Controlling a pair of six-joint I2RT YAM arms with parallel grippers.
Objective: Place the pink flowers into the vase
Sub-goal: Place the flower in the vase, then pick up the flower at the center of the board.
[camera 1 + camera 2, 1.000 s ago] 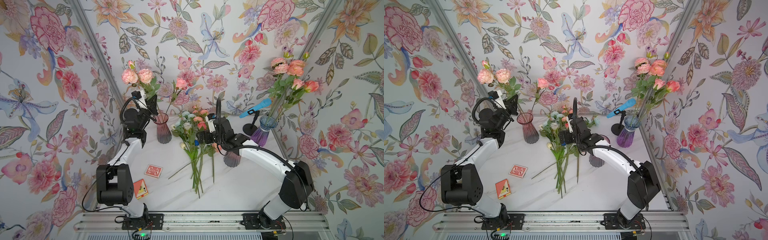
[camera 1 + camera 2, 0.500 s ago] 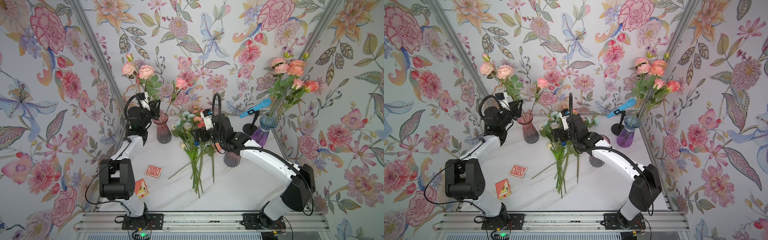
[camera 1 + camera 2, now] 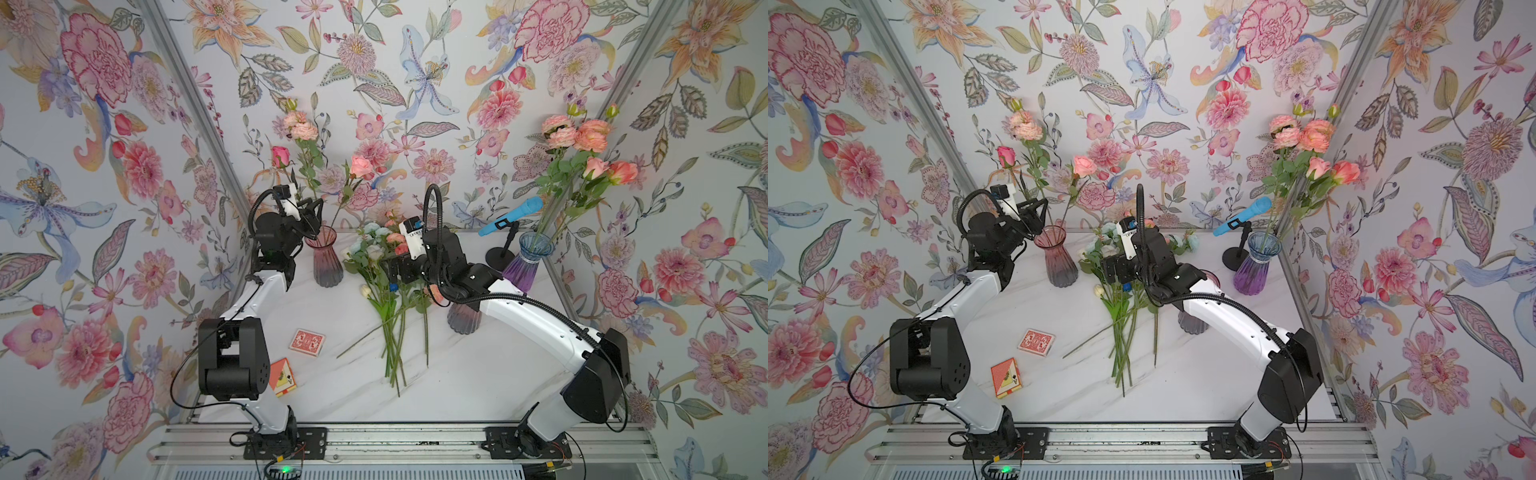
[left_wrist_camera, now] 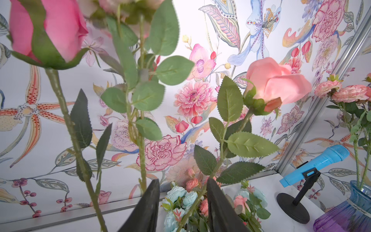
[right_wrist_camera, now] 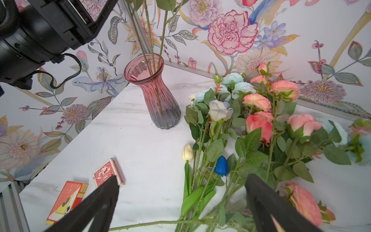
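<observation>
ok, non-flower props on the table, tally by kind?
Glass vases: 3 (pink ribbed glass vase, blue-purple glass vase, smoky purple glass vase, partly hidden)
Card packs: 2 (red playing-card deck, orange-red card box)
Blue toy microphone on black stand: 1
Total: 6

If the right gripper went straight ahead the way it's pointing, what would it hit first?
Probably the green flower stems and leaves lying on the table, between the right gripper's open jaws; depth is unclear.

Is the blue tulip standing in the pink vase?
No, the blue tulip lies on the table, apart from the pink vase.
</observation>
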